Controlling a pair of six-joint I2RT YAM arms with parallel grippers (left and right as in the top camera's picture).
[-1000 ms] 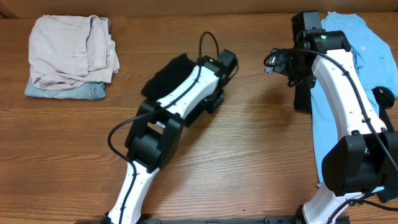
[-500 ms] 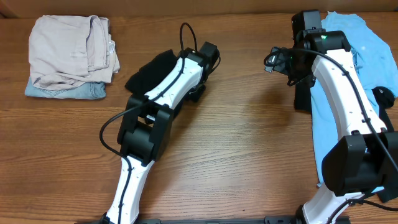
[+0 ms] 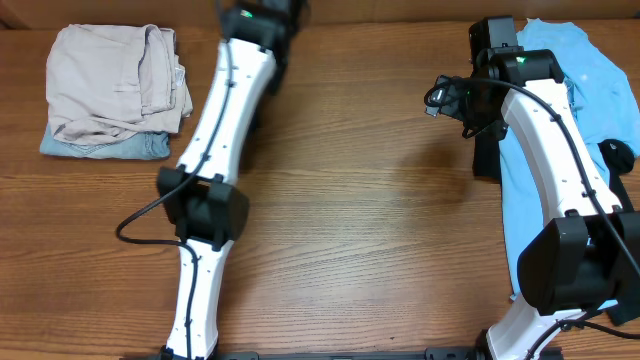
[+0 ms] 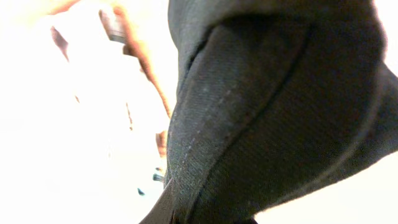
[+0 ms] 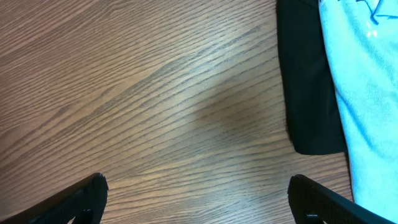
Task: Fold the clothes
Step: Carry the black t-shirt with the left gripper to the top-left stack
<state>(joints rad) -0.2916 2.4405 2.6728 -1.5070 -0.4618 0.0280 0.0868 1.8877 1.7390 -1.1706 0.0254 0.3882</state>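
Black trousers hang bunched against the left wrist camera, lifted off the table (image 3: 380,250). The left fingers are hidden but evidently pinching them for carrying. Right fingers (image 5: 81,196) hover spread wide beside the light blue shirt (image 3: 600,90).

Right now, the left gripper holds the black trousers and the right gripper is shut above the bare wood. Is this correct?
Not quite: the right gripper is open, not shut; the right wrist view shows its fingers wide apart above the wood. The left gripper does hold the black trousers.
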